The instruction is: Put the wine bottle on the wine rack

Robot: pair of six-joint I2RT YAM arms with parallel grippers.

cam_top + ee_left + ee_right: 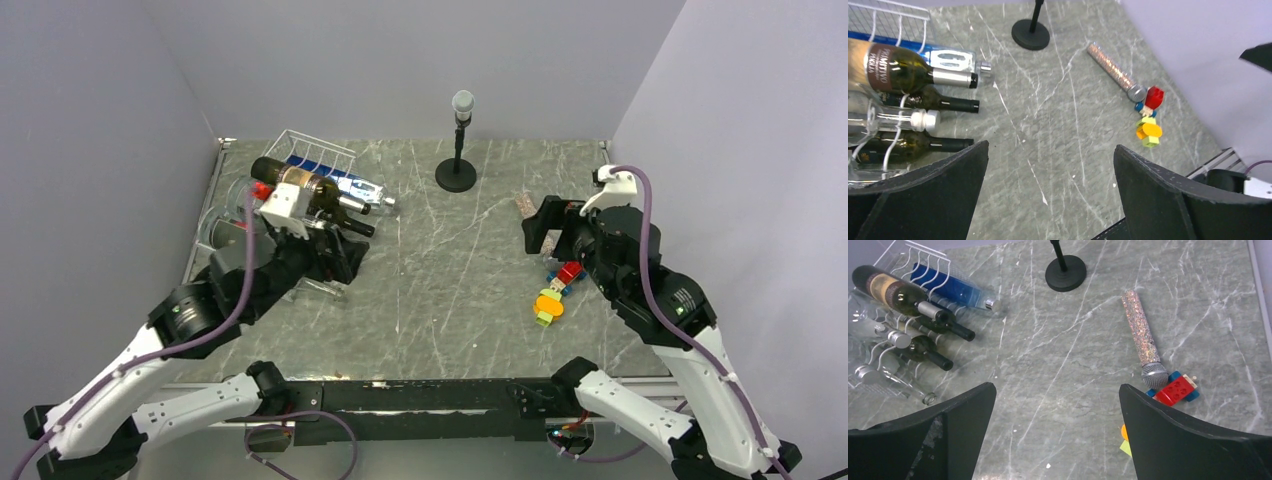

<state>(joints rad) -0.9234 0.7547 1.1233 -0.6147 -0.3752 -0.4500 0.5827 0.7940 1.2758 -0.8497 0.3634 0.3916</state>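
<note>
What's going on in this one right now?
Several bottles lie on the white wire wine rack at the table's far left, a labelled dark wine bottle among them. The left gripper hangs beside the rack, open and empty. The right gripper is also open and empty, over the right side near a glittery microphone and toy blocks. Nothing is being held.

At ten o'clock, glossy glass bottles [898, 72], one paper-labelled, sit on a white-coated wire rack [898, 22], the table [1073, 390] is smooth grey marble-look, and at three o'clock lie a rough glittery microphone [1139, 332] and shiny plastic blocks [1175, 388].
</note>
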